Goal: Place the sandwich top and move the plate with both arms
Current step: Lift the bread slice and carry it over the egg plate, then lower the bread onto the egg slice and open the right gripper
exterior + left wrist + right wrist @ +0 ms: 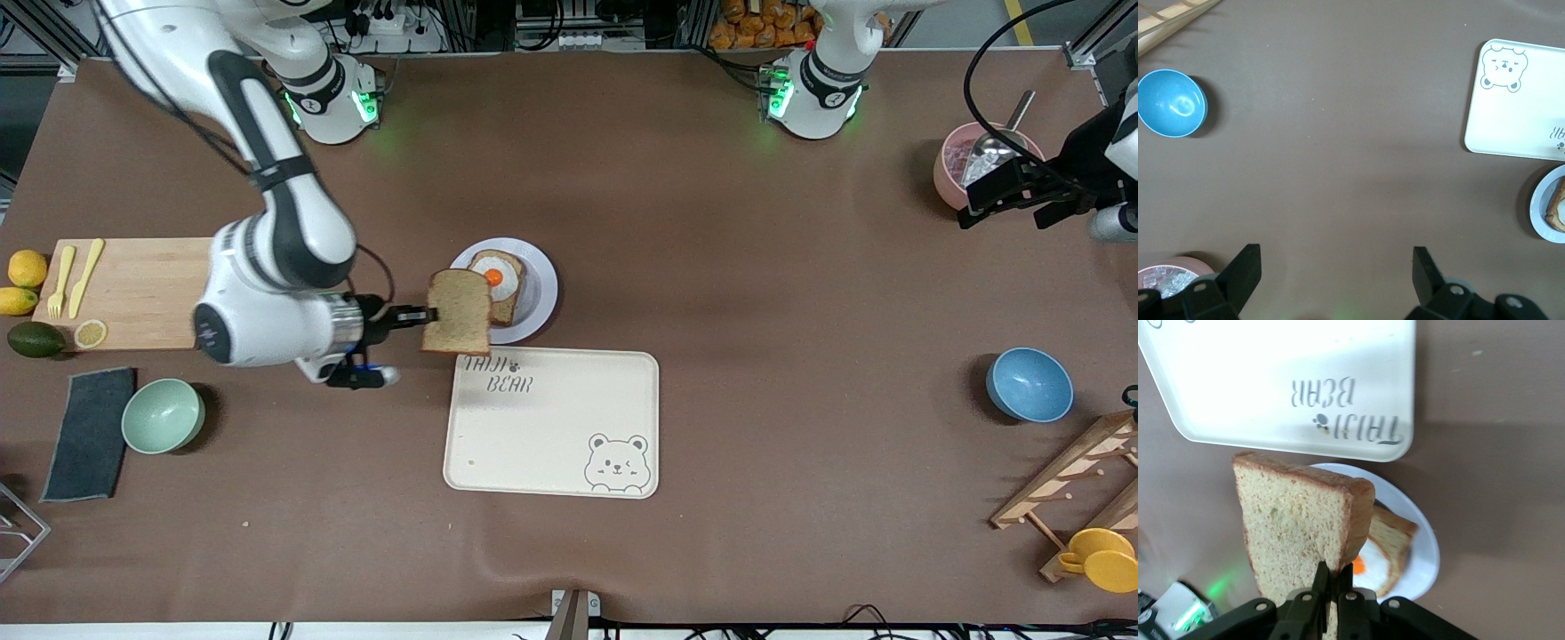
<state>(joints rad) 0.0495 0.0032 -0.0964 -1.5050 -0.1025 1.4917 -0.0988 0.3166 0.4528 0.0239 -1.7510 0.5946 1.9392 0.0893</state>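
Observation:
My right gripper (428, 315) is shut on the sandwich top (459, 313), a plain brown bread slice, and holds it in the air by one edge, over the plate's rim. In the right wrist view the slice (1295, 527) shows its broad face, pinched at one edge by the shut fingers (1333, 581). The pale plate (541, 293) bears a bread slice with a fried egg (499, 281); it also shows in the right wrist view (1423, 553) and the left wrist view (1541, 211). My left gripper (1005, 197) is open and empty, up over the table's left-arm end beside a pink bowl (949, 162); its fingers (1245, 270) stand wide apart.
A cream bear tray (551, 422) lies nearer the camera than the plate. A cutting board (133, 289) with cutlery, lemons, an avocado, a green bowl (163, 415) and a dark cloth lie at the right arm's end. A blue bowl (1029, 384) and wooden rack (1076, 484) lie at the left arm's end.

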